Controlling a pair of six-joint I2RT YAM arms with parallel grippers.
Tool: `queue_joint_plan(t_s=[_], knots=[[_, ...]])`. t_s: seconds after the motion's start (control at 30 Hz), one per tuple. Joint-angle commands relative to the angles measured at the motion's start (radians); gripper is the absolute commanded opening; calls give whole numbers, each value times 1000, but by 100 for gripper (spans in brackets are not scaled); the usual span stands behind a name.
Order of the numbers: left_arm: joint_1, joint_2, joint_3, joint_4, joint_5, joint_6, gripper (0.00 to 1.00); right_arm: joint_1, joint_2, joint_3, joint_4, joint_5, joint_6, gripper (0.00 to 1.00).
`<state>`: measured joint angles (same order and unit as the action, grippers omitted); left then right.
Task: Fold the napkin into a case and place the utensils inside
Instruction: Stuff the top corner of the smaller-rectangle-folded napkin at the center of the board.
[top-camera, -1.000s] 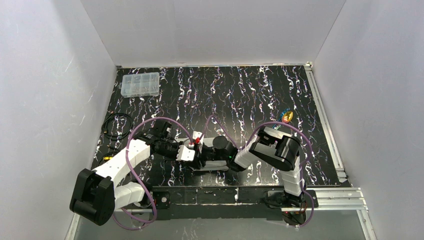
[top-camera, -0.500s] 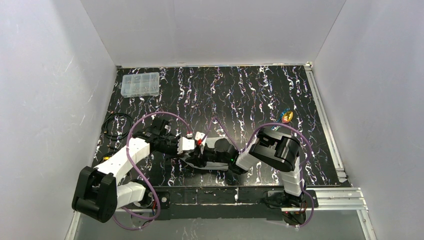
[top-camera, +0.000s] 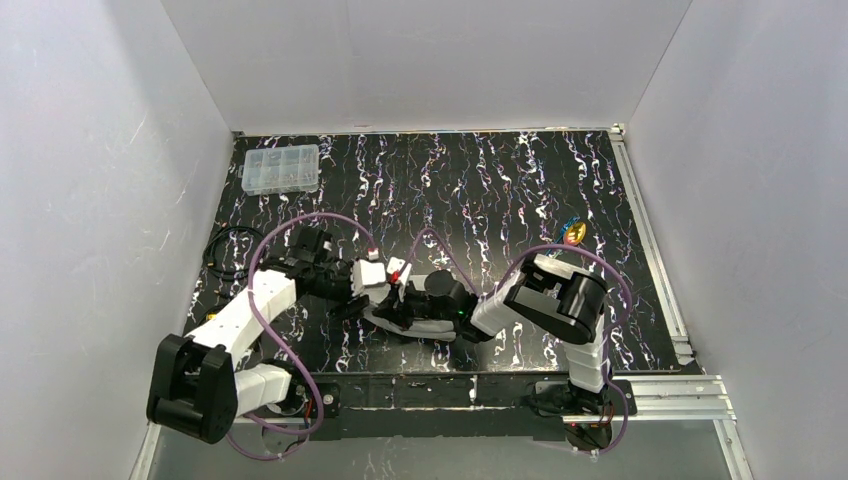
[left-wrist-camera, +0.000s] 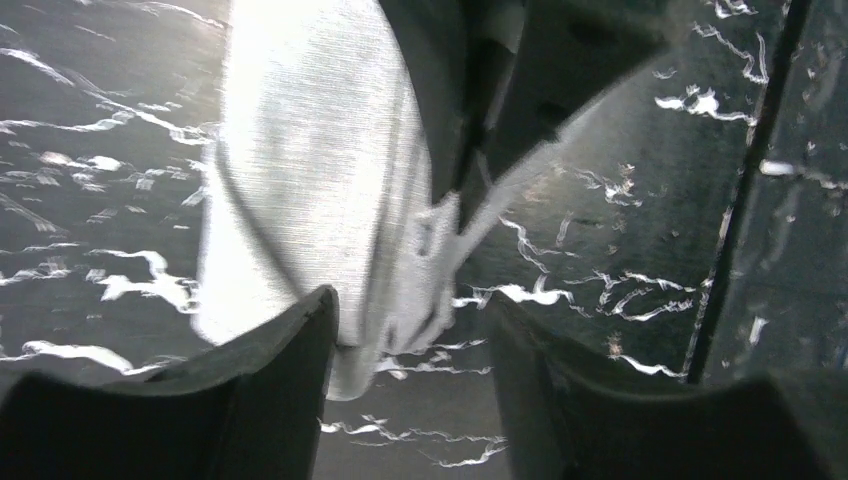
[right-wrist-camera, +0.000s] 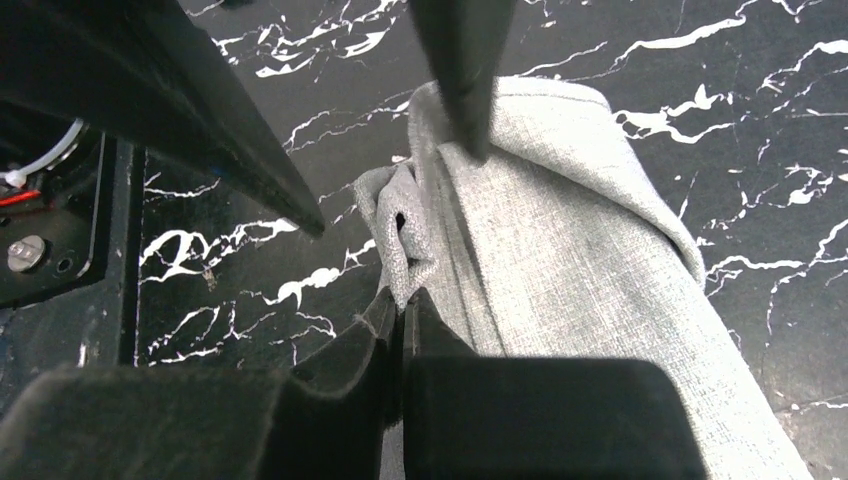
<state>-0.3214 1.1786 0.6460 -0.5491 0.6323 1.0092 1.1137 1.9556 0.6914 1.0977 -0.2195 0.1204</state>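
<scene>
- Grey cloth, the napkin (right-wrist-camera: 560, 250), lies on the black table (top-camera: 500, 180) with white veins. It is close to the near edge, below the two wrists.
- It is folded over on itself into a long, narrow bundle. Several layers show at its end.
- The right pincer (right-wrist-camera: 402, 305) has its two fingers pressed together on a small crumpled fold at the end of the napkin. The cloth is bunched just at the fingertips.
- The left pincer (left-wrist-camera: 412, 305) is spread. The same end of the napkin lies between its two fingers, and they do not squeeze it. Whether one finger touches the cloth, I cannot tell.
- The two pincers face each other, very near, at this one end of the bundle.
- The utensils (top-camera: 573, 233), one blue and one gold, lie together on the bare table to the right and further back. They are well apart from the napkin and not inside it.
- A clear plastic box (top-camera: 281, 168) with compartments stands at the far left corner of the table.
- A black cable (top-camera: 232, 252) lies coiled near the left edge, beside the left arm.
</scene>
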Motion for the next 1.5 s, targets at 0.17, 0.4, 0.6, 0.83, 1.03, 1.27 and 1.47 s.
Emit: queue_joint_plan(t_s=[0.17,0.4,0.6,0.83,1.03,1.27,1.47], knots=[[71,-119,111,24,-49,-176,99,-27,-56,90,-141,-99,67,12],[72,29,115,141,-56,-178,99,-35,-66,93,-180,-117,97,12],[56,71,87,202,-53,-101,88,-51,-63,108,-193,-145,126,12],[18,98,74,176,-71,-51,66,-76,-52,133,-212,-181,177,11],[-8,142,68,200,-109,-67,67,-81,-43,144,-222,-206,199,11],[-34,167,76,186,-104,-65,64,-85,-20,168,-237,-223,210,10],[-36,160,133,87,-63,-87,66,-99,3,170,-223,-238,243,10]])
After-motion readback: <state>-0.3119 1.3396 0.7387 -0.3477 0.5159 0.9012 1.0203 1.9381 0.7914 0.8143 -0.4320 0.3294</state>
